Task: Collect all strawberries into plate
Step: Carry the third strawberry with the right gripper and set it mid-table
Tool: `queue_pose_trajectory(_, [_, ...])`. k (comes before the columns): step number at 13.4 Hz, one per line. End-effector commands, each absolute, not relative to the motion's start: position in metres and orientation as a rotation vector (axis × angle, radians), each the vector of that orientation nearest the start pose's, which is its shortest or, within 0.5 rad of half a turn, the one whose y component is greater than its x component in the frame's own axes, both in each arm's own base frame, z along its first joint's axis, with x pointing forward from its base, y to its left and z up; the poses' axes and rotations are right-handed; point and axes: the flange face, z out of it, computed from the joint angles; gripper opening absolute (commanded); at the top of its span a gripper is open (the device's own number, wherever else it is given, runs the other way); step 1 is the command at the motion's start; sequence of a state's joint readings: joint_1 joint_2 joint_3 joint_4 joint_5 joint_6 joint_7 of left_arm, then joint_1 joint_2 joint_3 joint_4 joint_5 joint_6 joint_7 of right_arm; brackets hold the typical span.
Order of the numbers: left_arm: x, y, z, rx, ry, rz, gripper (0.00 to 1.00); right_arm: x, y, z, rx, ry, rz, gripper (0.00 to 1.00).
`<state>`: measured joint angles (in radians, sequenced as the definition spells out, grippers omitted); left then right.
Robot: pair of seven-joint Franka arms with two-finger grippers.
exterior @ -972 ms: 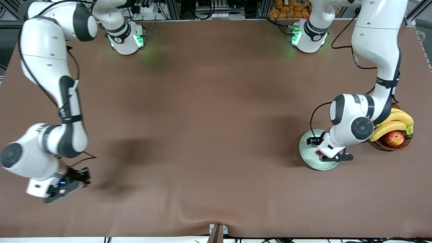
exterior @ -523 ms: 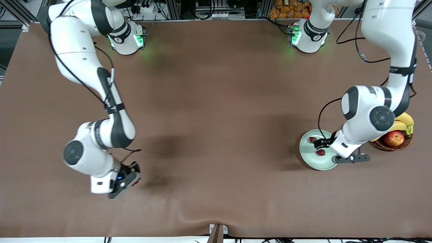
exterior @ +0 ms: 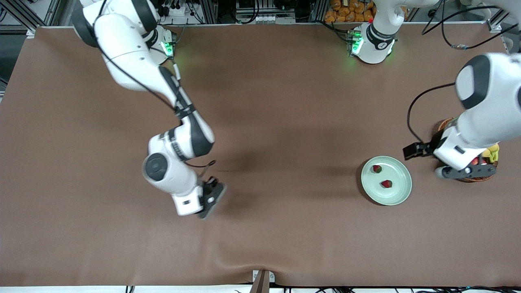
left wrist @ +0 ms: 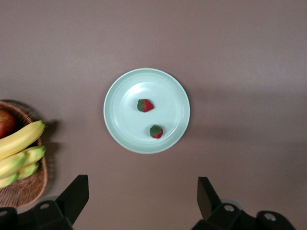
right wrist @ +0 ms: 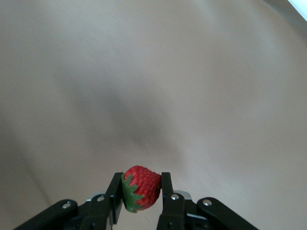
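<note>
- Toward the left arm's end of the table [exterior: 260,101], two strawberries [exterior: 377,168] [exterior: 386,184] are seen lying on the mint-green plate [exterior: 401,194], beside the wicker fruit basket [left wrist: 29,189].
- Left gripper [left wrist: 141,199]: raised near the basket, jaws spread wide, nothing held.
- Right gripper [right wrist: 140,191]: raised over mid-table, clamped on a third strawberry [right wrist: 140,188].

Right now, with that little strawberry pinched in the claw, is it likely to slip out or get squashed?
Probably neither. The right gripper has its fingers closed on both sides of the strawberry, which keeps its shape, so it seems firm. It looks light for its size. Set down, its rounded body might roll a little on the plate.
</note>
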<state>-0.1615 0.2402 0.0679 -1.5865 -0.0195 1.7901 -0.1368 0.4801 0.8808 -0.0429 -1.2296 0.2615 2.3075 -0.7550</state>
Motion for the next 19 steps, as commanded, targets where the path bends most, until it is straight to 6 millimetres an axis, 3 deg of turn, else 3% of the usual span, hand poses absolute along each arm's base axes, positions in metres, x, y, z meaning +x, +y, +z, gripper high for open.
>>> queue_pose_trajectory(1, [0.623, -0.058, 0.527, -3.120, -0.070, 0.090, 1.00, 0.670, 0.394, 0.255, -2.505, -1.588, -0.398, 0.00])
queue_pose_trajectory(3, [0.612, -0.048, 0.552, -3.124, -0.085, 0.062, 1.00, 0.650, 0.426, 0.250, -2.467, -1.641, -0.428, 0.00])
queue_pose_trajectory(6, [0.611, -0.034, 0.547, -3.129, -0.118, 0.107, 1.00, 0.616, 0.462, 0.231, -2.419, -1.712, -0.377, 0.00])
queue_pose_trajectory(9, [0.611, -0.034, 0.541, -3.128, -0.121, 0.126, 1.00, 0.576, 0.499, 0.213, -2.390, -1.748, -0.336, 0.00])
queue_pose_trajectory(12, [0.611, -0.033, 0.540, -3.128, -0.123, 0.131, 1.00, 0.560, 0.517, 0.199, -2.388, -1.753, -0.352, 0.00])
queue_pose_trajectory(13, [0.611, -0.033, 0.539, -3.128, -0.123, 0.133, 1.00, 0.561, 0.516, 0.194, -2.392, -1.751, -0.368, 0.12])
queue_pose_trajectory(15, [0.611, -0.034, 0.540, -3.128, -0.121, 0.131, 1.00, 0.560, 0.517, 0.186, -2.393, -1.755, -0.389, 1.00])
queue_pose_trajectory(17, [0.611, -0.034, 0.539, -3.128, -0.121, 0.136, 1.00, 0.567, 0.510, 0.189, -2.396, -1.762, -0.400, 1.00])
queue_pose_trajectory(19, [0.611, -0.035, 0.539, -3.129, -0.119, 0.134, 1.00, 0.589, 0.488, 0.203, -2.439, -1.703, -0.427, 1.00])
